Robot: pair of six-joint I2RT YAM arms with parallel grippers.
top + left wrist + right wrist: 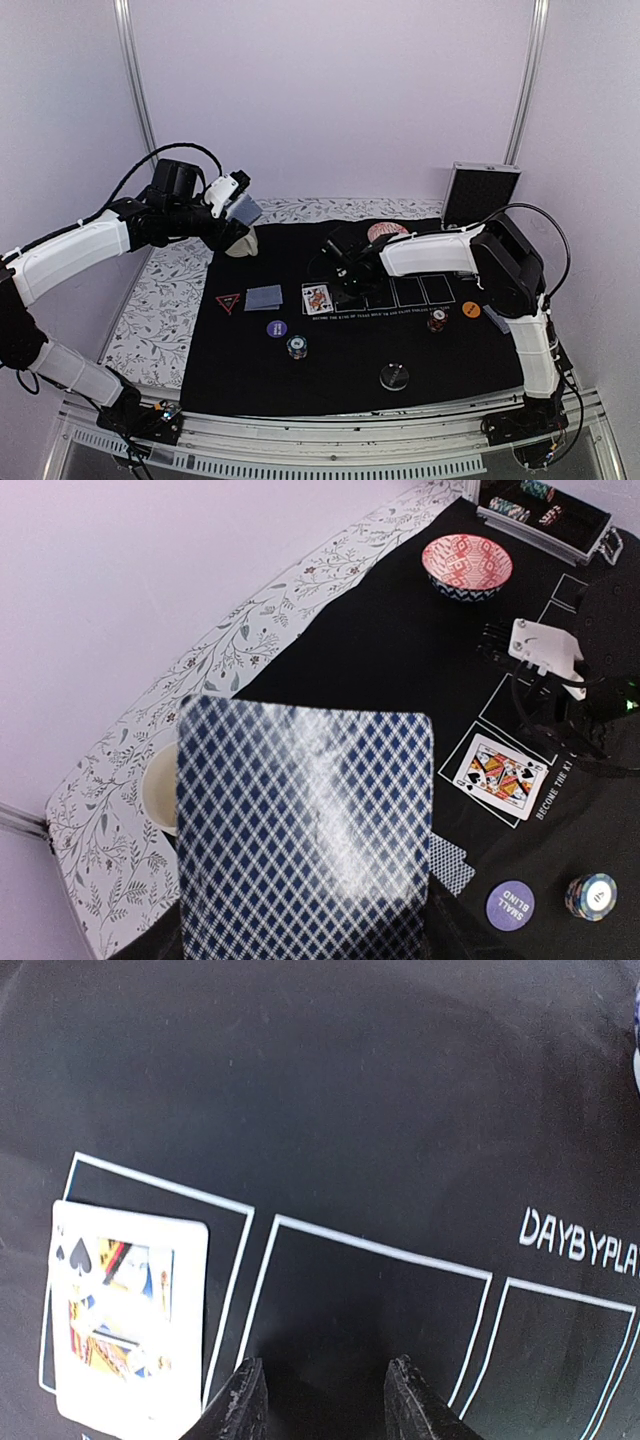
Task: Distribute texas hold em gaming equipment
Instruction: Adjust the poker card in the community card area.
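Landmark: face-up spade card (317, 298). Left gripper (238, 204) clamped on blue-backed card (305, 825), raised well off to landmark's far left, guessing next deal. Right gripper (325, 1400) fingers parted, nothing between, over outlined box (370, 1310) just beside landmark, probably next slot.

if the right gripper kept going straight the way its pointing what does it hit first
Most likely the black mat, inside the empty printed box beside the face-up card. The right gripper is open with nothing between it and the mat.
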